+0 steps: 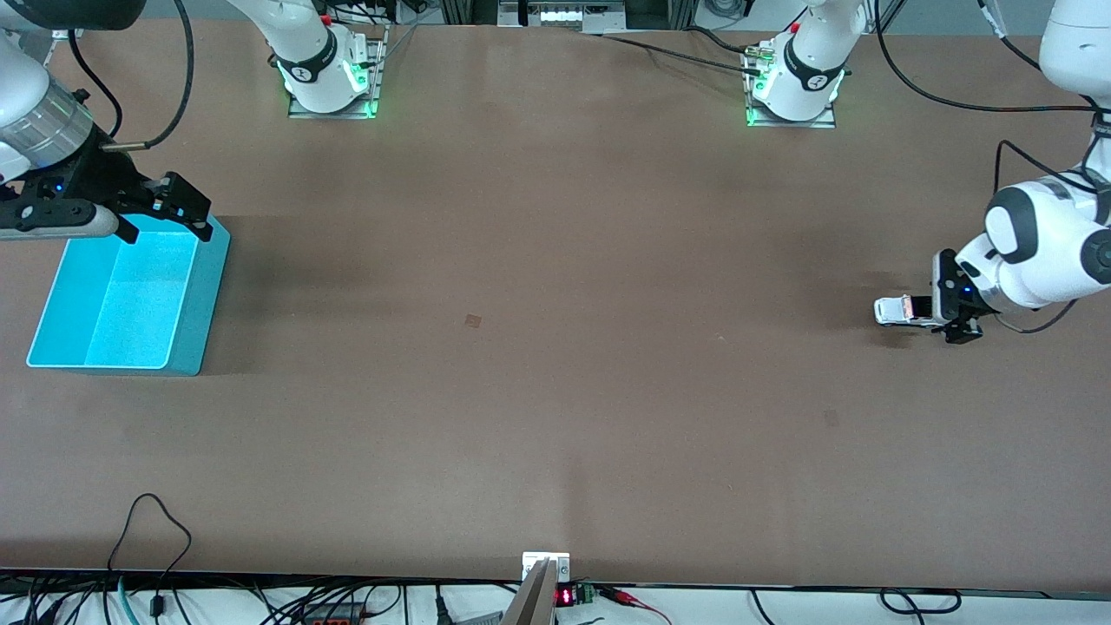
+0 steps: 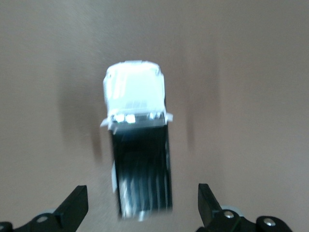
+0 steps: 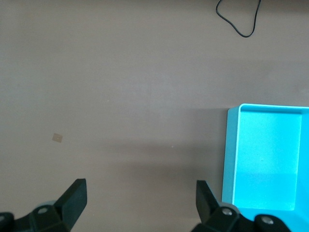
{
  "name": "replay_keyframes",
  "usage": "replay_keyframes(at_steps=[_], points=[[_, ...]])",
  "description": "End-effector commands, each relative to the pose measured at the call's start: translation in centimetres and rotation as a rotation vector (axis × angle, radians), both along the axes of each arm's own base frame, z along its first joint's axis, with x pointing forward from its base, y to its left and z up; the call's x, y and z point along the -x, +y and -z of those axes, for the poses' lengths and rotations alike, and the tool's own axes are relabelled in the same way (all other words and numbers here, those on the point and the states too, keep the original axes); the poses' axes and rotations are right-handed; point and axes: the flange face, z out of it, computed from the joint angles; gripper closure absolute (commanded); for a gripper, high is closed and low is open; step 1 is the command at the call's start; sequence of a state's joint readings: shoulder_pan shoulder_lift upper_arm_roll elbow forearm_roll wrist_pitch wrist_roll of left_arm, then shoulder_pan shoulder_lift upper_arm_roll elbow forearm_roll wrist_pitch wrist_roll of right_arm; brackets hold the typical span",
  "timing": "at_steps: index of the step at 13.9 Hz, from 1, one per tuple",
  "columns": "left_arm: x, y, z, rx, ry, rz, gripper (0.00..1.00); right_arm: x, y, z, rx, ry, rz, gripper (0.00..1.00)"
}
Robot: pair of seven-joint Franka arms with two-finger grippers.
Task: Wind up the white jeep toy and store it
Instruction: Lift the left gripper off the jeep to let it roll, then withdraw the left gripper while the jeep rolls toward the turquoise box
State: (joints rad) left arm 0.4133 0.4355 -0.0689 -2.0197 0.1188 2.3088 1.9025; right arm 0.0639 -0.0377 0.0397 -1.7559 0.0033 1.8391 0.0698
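Observation:
The white jeep toy (image 1: 898,310) lies on the table at the left arm's end. In the left wrist view the jeep (image 2: 137,140) shows a white front and a black rear panel. My left gripper (image 1: 936,311) is low at the jeep's rear, open; its fingers (image 2: 75,205) stand wide on either side of the black rear panel without touching it. My right gripper (image 1: 165,226) is open and empty, over the farther rim of the blue bin (image 1: 208,295) at the right arm's end. The bin (image 3: 227,159) is empty inside.
The brown table (image 1: 555,365) has a small square mark (image 1: 473,320) near its middle. Cables (image 1: 152,538) hang at the edge nearest the front camera. The arm bases (image 1: 330,78) stand along the farthest edge.

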Motion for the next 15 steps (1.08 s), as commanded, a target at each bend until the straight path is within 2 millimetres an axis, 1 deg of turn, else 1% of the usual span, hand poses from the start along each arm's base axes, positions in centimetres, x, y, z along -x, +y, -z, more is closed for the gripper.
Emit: replay_keyframes(at_steps=[1,3,5,7,8,9,11,13,14,15], points=[[-1.5,-0.6,-4.7,-0.020,0.032,-0.031,0.00,-0.5,0.0,0.0,0.006,-0.012,-0.012,0.00],[-2.4,-0.7,-7.4,-0.041,0.083,-0.152,0.00,-0.5,0.0,0.1,0.006,-0.009,-0.012,0.00],[-4.3,-2.6,-11.0,-0.071,0.119,-0.247,0.00,-0.5,0.0,0.1,0.006,-0.009,-0.010,0.00],[-5.6,-5.1,-13.6,-0.108,0.147,-0.346,0.00,-0.5,-0.1,0.1,0.006,-0.009,-0.010,0.00],[-5.6,-5.8,-14.5,-0.127,0.175,-0.405,0.00,-0.5,-0.1,0.1,0.006,-0.009,-0.010,0.00],[-5.9,-6.9,-15.6,-0.149,0.191,-0.469,0.00,-0.5,-0.1,0.1,0.006,-0.009,-0.010,0.00],[-6.8,-10.3,-17.7,-0.202,0.192,-0.586,0.00,-0.5,-0.1,0.1,0.006,-0.009,-0.010,0.00],[-7.3,-13.0,-19.8,-0.241,0.190,-0.717,0.00,-0.4,-0.1,0.1,0.006,-0.006,-0.010,0.00],[-7.6,-15.0,-21.3,-0.270,0.187,-0.777,0.00,-0.4,-0.1,0.1,0.006,-0.006,-0.009,0.00],[-7.7,-17.6,-22.7,-0.313,0.181,-0.864,0.00,-0.4,-0.1,0.2,0.007,-0.003,-0.009,0.00]])
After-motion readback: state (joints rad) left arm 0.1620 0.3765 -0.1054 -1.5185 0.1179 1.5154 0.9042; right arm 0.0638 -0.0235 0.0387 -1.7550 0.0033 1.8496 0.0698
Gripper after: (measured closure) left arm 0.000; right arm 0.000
